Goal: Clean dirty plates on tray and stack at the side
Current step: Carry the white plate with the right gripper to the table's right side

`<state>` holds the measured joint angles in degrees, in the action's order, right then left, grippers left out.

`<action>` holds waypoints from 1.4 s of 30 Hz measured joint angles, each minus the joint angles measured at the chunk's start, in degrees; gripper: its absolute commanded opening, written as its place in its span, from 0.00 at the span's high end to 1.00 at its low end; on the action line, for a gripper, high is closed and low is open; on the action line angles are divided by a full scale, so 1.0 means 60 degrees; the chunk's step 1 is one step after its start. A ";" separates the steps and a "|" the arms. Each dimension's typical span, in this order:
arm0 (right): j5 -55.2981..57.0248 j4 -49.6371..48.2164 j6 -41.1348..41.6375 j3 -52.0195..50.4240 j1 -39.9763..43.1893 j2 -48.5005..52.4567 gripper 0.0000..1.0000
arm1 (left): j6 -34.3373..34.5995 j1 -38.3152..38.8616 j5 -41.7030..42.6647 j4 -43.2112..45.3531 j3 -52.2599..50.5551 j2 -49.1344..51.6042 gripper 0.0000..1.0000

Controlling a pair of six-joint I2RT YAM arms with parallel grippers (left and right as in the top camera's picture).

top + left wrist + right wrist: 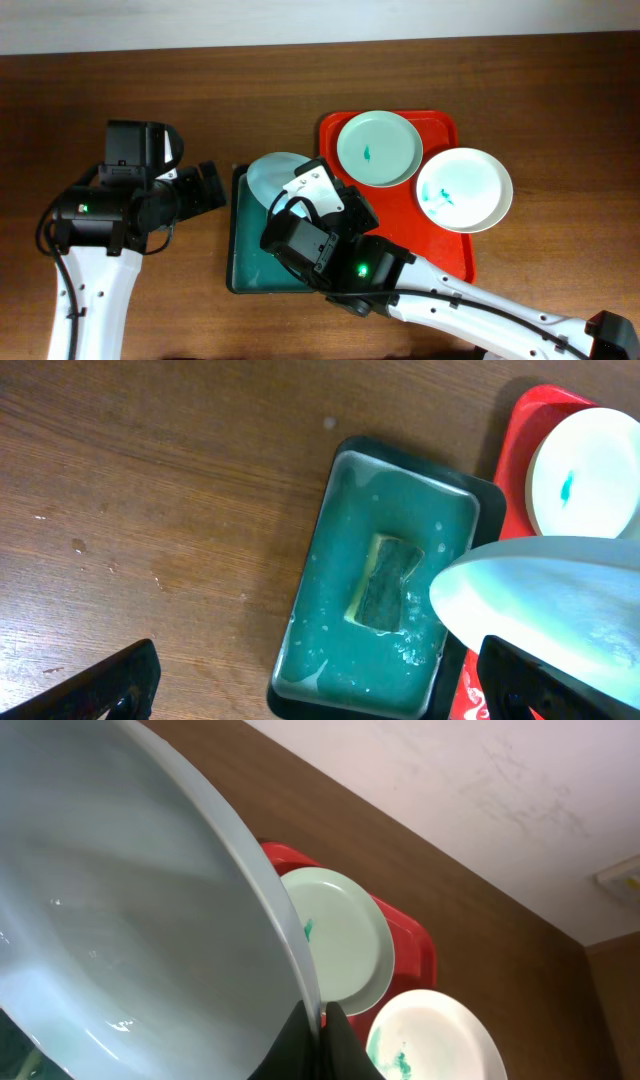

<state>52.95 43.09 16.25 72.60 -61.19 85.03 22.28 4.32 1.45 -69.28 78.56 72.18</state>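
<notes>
Right gripper (322, 1020) clamped on the rim of the light blue plate (270, 172), tilted over the teal basin (245, 255), presumably for a wash (sponge (385, 585) below); left gripper (208, 187) gaping empty, left of it.

Light blue plate (270, 175) tilted beside red tray (327, 135); mint plate (378, 148), white plate (464, 189) smeared, on tray.

Tray layout
On the tray (452, 250) we see a rear plate (378, 148) and a right plate (464, 189); just left, the basin (245, 255) under a third plate (270, 176).

Sponge (385, 585) in wet teal basin (420, 500) on wooden table (150, 480)
</notes>
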 measured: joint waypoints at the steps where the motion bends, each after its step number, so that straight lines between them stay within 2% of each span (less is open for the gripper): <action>1: 0.0073 -0.0033 -0.0004 0.0000 0.0000 0.0000 0.96 | 0.0004 0.0000 0.0004 0.0000 0.0000 0.0000 0.01; 8: 0.1206 -0.0619 -0.0969 0.0011 -0.0124 0.0000 0.96 | 0.0000 0.0000 0.0004 0.0000 0.0000 0.0000 0.00; 15: 0.1523 -0.0936 -0.1286 0.0011 -0.0339 0.0000 0.96 | 0.0000 0.0000 0.0004 0.0000 0.0000 0.0000 0.01; 32: 0.1523 -0.0834 -0.1260 0.0011 -0.0335 0.0000 0.96 | 0.0000 0.0000 0.0004 0.0000 0.0000 0.0000 0.01; 42: 0.0138 -0.0117 -0.0131 0.0058 -0.0222 0.0000 0.96 | 0.0004 0.0000 0.0000 0.0000 0.0000 0.0000 0.01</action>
<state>53.78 42.39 15.46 72.95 -62.52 85.03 22.31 4.32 1.45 -69.28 78.56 72.18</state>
